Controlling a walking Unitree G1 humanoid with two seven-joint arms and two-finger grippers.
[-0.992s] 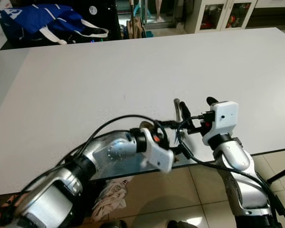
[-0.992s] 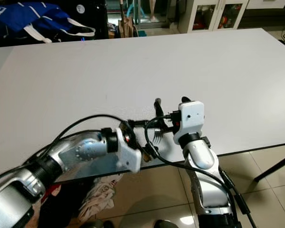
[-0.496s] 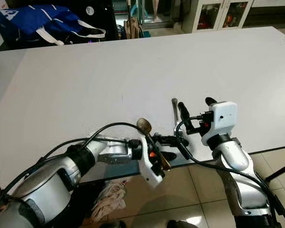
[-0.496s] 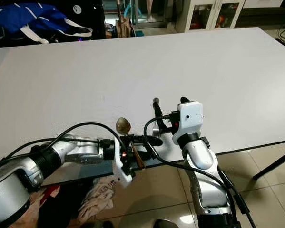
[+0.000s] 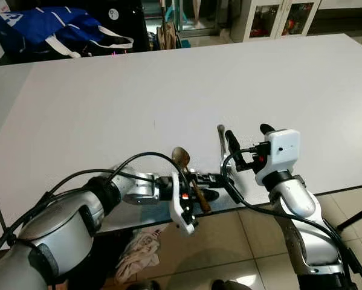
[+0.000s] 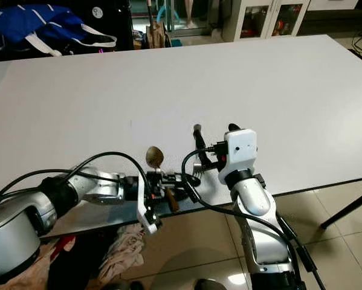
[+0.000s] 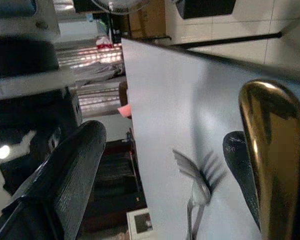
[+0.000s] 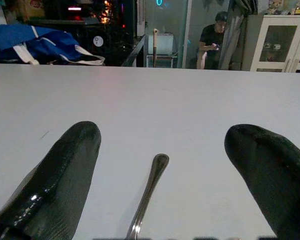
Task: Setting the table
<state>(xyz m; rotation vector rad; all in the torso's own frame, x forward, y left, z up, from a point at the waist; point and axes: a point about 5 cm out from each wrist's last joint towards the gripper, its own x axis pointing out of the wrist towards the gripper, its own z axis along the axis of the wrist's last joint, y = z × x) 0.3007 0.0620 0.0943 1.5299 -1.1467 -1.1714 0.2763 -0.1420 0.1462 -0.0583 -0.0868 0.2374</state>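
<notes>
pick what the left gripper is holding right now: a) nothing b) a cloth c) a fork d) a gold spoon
a: the left gripper is open, with a gold spoon lying loose across its lower finger near the table's front edge, while the fork lies flat on the table between the open fingers of the right gripper.

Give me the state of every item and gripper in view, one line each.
fork: lying flat on the table, between the right fingers, ungripped
spoon: lying loose across the left gripper's lower finger, bowl up
left gripper: open, spoon not clamped
right gripper: open, straddling the fork
table: white, otherwise bare
blue bag: slumped beyond the far edge
</notes>
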